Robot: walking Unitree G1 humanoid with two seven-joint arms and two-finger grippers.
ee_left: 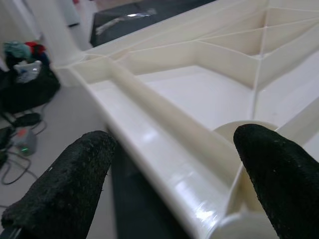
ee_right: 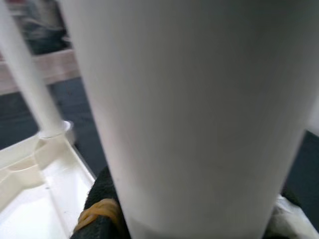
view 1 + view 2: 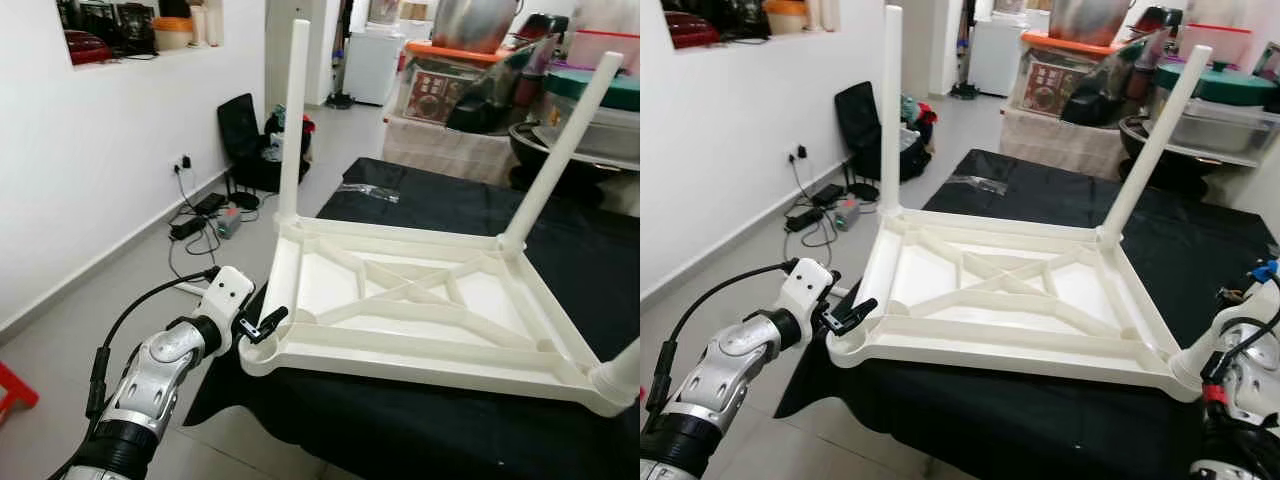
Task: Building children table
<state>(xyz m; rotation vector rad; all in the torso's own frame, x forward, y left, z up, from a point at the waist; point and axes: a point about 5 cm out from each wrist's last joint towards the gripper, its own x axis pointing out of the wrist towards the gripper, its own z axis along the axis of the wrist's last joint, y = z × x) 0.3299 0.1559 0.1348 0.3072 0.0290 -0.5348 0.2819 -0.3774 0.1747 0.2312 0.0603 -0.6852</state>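
The white plastic table top lies upside down on a black-covered surface. Two white legs stand in its far corners, one on the left and one on the right. My left gripper is open at the near left corner, its fingers astride the rim beside an empty round socket. A third leg stands at the near right corner, and my right gripper is shut on it. One black finger with a yellow band shows beside the leg.
The black cloth ends close in front of me, with grey floor to the left. Cables and a power strip lie by the white wall, near a black chair. Boxes and large pots crowd the back right.
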